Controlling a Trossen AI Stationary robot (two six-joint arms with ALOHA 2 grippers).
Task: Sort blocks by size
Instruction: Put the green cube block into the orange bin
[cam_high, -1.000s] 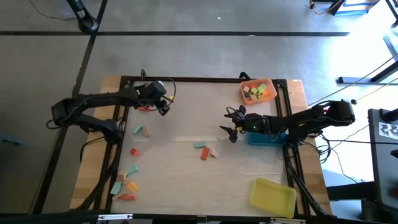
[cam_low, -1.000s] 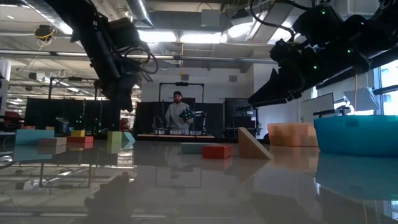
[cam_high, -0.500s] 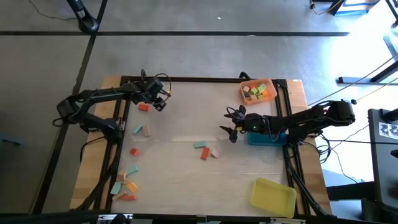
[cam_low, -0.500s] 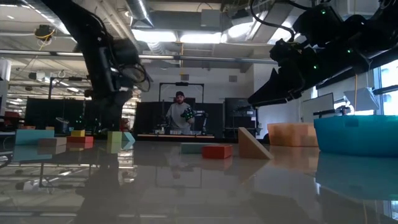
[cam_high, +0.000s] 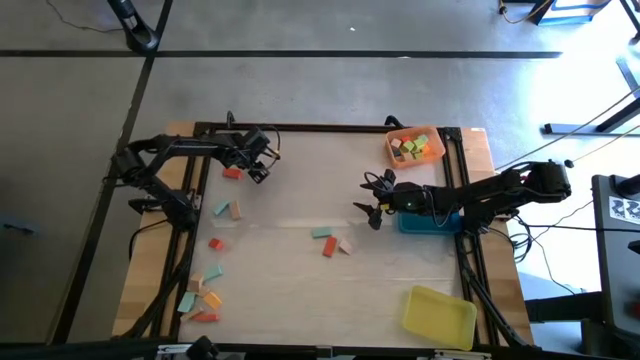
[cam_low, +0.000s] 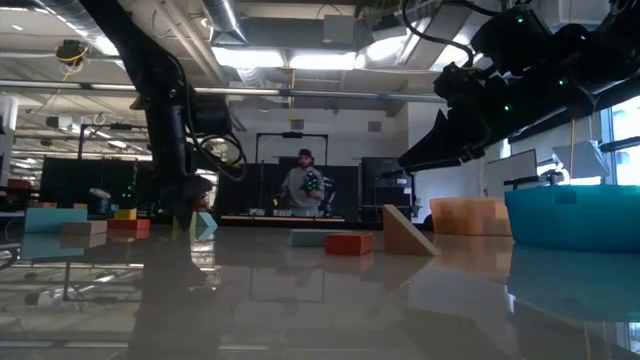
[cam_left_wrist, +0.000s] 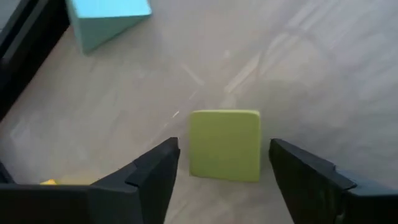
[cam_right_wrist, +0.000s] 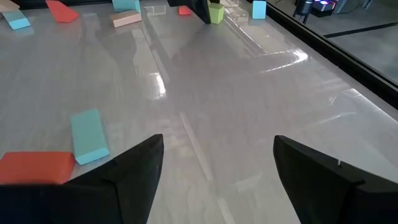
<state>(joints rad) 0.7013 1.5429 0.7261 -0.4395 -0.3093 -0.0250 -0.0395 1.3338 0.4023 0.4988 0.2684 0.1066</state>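
1. Whitish-grey tabletop fills a dark frame in the high view; the low view alone looks past it to a workshop where a person stands.
2. Only the left wrist view shows the left gripper with fingers spread wide on either side of a yellow-green block lying on the table, untouched on both sides, with a teal wedge beyond it near the frame's edge.
3. From above, the left gripper sits at the far left corner, beside a red block.
4. The right gripper hovers mid-table, fingers wide apart and empty; its wrist view shows a teal bar and a red bar near it.
5. Three trays: orange holding several blocks, blue under the right arm, yellow at the near right.
6. Three blocks lie mid-table; more cluster along the left edge.
7. Bare table lies open between the two grippers.
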